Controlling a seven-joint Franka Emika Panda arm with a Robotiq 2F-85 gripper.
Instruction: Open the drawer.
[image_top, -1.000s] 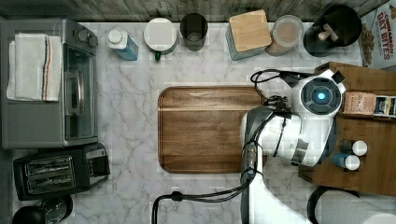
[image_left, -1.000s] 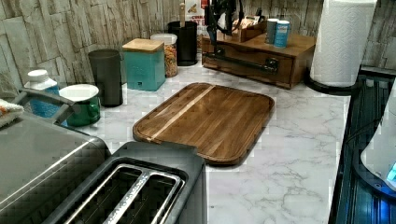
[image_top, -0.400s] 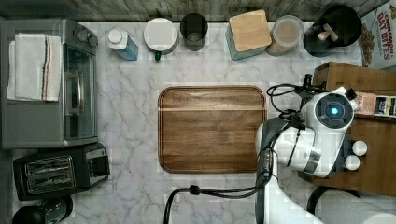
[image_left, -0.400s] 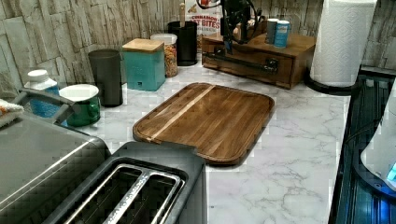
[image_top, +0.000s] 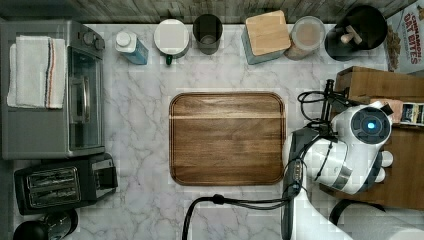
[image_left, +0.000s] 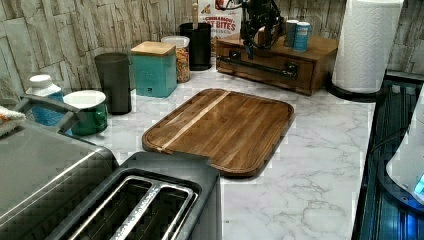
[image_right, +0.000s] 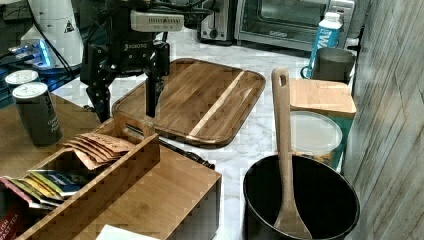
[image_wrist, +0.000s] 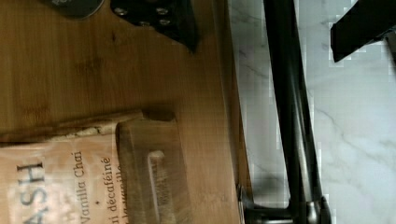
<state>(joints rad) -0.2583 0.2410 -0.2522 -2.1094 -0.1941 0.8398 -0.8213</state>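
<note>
The drawer (image_left: 274, 70) is the front of a brown wooden box unit (image_top: 380, 82) at the top view's right. Its long black bar handle (image_left: 256, 62) (image_right: 172, 146) (image_wrist: 292, 116) runs along that front. My gripper (image_right: 126, 107) (image_left: 257, 46) (image_wrist: 262, 49) hangs open just above the unit's front edge. One finger (image_wrist: 161, 18) is over the wooden top, the other finger (image_wrist: 359, 28) over the marble, with the handle below and between them. Nothing is held. In the top view the white arm (image_top: 355, 145) covers the gripper.
A tea-bag organiser (image_right: 90, 170) and two tins (image_right: 35, 112) sit on the box top close to the gripper. A wooden cutting board (image_top: 227, 137) lies mid-counter. A paper towel roll (image_left: 367, 45), a black pot with a wooden spoon (image_right: 300, 200) and canisters (image_top: 267, 35) stand nearby.
The arm has moved toward the top view's right, from the cutting board's edge to the wooden box unit. In the left view the gripper now hangs above the drawer handle.
</note>
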